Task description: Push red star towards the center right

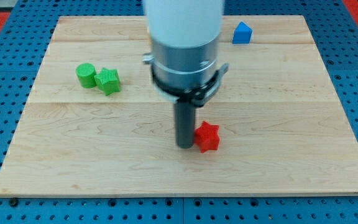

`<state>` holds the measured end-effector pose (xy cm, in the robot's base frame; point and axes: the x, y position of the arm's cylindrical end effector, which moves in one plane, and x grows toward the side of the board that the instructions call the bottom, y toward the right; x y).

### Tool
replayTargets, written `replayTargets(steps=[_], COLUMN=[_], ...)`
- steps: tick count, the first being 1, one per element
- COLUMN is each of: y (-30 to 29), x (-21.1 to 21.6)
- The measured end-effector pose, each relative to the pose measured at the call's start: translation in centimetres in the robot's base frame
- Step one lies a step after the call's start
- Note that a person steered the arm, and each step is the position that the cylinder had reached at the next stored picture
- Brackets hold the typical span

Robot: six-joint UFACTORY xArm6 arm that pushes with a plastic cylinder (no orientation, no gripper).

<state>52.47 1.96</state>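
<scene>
The red star [207, 136] lies on the wooden board a little below and right of the board's middle. My tip [184, 145] stands on the board at the star's left side, touching or almost touching it. The dark rod rises from there into the grey and white arm body [185, 43], which hides part of the board's upper middle.
A green cylinder [86, 75] and a green block [108, 80] of unclear shape sit side by side at the view's upper left. A blue block [242, 32] sits near the top edge, right of the arm. The wooden board [73, 168] lies on a blue pegboard.
</scene>
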Motion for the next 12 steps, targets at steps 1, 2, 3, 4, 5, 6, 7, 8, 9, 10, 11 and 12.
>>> replayTargets(steps=[1,2,3,4,5,6,7,8,9,10,11,12], y=[3.6,3.5,6.7,10.6,12.4,13.1,12.6,17.5,19.9,18.8,14.8,13.4], x=[0.8,2.8,0.8,-4.4,-9.3,-6.1,-2.3,-4.8,-12.9,-18.3,-17.0,-16.0])
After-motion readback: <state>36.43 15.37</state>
